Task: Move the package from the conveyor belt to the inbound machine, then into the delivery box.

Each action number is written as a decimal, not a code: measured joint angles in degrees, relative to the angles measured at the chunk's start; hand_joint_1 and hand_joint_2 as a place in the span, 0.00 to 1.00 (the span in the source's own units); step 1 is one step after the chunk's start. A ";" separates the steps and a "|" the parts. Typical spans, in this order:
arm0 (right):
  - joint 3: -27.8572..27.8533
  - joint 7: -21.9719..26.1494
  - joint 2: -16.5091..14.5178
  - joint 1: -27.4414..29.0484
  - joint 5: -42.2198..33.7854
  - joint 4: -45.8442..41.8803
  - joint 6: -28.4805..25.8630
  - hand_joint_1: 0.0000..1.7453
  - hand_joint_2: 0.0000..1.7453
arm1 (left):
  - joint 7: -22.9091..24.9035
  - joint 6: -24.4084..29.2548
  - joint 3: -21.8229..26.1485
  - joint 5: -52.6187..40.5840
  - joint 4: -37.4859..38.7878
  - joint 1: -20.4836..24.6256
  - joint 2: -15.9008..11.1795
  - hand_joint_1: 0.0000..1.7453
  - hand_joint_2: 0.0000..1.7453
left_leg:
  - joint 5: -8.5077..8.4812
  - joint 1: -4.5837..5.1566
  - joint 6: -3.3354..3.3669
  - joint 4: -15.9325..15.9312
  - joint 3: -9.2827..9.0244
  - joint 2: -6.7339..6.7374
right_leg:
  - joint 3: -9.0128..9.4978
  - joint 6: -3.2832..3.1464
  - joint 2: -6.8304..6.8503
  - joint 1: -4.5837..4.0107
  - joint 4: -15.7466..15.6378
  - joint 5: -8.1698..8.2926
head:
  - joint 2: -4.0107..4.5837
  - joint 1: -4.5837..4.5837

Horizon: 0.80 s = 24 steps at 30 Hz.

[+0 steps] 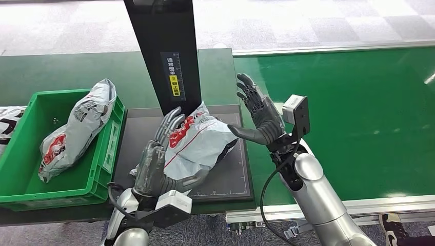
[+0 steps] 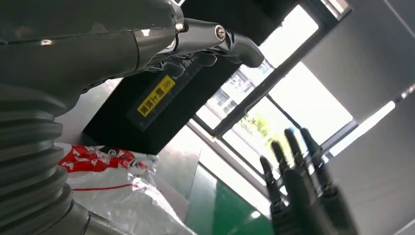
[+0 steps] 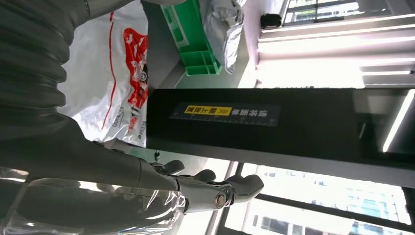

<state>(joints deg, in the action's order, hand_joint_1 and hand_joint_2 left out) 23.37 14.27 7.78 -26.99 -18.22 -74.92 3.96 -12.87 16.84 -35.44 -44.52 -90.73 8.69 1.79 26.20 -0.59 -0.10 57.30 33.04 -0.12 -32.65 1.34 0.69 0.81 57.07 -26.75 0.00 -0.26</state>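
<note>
A white plastic package (image 1: 202, 141) with red print lies on the dark weighing plate (image 1: 233, 179) of the inbound machine, at the foot of its black column (image 1: 166, 51). My left hand (image 1: 156, 164) is raised above the package's left side, fingers stretched out along it and thumb reaching along its near edge. My right hand (image 1: 259, 115) stands at the package's right side with its fingers spread upward, palm toward the package and thumb at its edge. The left wrist view shows the package (image 2: 112, 186) and the right hand (image 2: 303, 196) beyond it. The right wrist view also shows the package (image 3: 107, 73).
The green delivery box (image 1: 31, 189) stands left of the plate with another grey-white package (image 1: 77, 128) leaning in it. A further bag (image 1: 7, 123) lies at the far left edge. The green conveyor belt (image 1: 359, 113) runs on the right.
</note>
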 joint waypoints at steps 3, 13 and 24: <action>-1.48 0.05 0.01 1.62 0.69 -2.84 0.26 0.00 1.00 | 0.18 -0.80 -2.31 -0.75 4.86 2.44 -0.68 0.00 1.00 | 0.00 0.00 -0.01 -0.02 -0.02 0.07 | 0.00 -0.01 -0.09 -0.01 0.01 0.01 | 0.00 0.01; -5.21 -0.17 0.05 5.16 2.61 -8.53 0.97 0.00 1.00 | 1.53 -6.17 -5.44 -3.24 17.42 8.42 -3.03 0.00 1.00 | 0.00 -0.01 -0.01 -0.02 -0.03 0.08 | 0.01 -0.01 -0.10 0.00 0.01 0.01 | 0.00 0.00; -5.77 -0.04 0.02 5.55 2.71 -9.27 1.81 0.00 1.00 | 0.98 -9.22 -6.87 -3.49 27.06 9.89 -5.17 0.00 1.00 | 0.00 -0.01 -0.01 -0.02 -0.02 0.09 | 0.00 -0.01 -0.11 -0.01 0.02 0.01 | 0.00 0.00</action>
<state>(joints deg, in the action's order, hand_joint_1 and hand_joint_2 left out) 17.60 14.22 7.80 -21.43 -15.51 -84.19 5.77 -11.89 7.62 -42.30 -48.00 -63.67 18.57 -3.38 26.20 -0.59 -0.11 57.28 33.01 -0.03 -32.65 1.33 0.58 0.81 57.09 -26.75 0.00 -0.26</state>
